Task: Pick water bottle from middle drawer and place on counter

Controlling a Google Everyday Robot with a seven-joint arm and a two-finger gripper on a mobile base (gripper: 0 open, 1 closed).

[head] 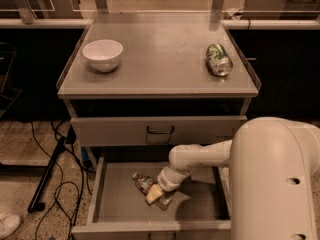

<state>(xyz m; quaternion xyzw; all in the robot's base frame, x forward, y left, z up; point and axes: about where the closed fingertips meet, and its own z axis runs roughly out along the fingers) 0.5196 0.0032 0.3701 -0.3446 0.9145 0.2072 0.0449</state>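
Hand (156, 194) sits low in the middle drawer (116, 199), right on top of the water bottle (143, 182); whether it has closed on the bottle or merely rests over it I cannot tell. To grasp well, I judge I should take the bottle across its round body, square to its length and near the middle so it does not swing. Then I should lift until it clears the low walls and the shut drawer front (115, 131) at 12 o'clock before carrying it to the table (165, 49). Up there a white bowl (102, 54) stands at 10 o'clock and a green can (219, 60) lies on its side at 2 o'clock, so the stretch between them looks the safest landing. The bottle lies flat on the drawer floor, slanting from 10 o'clock to 4 o'clock. It is small and clear, and its 10 o'clock end shows beyond my hand. Being round, it may roll if nudged.
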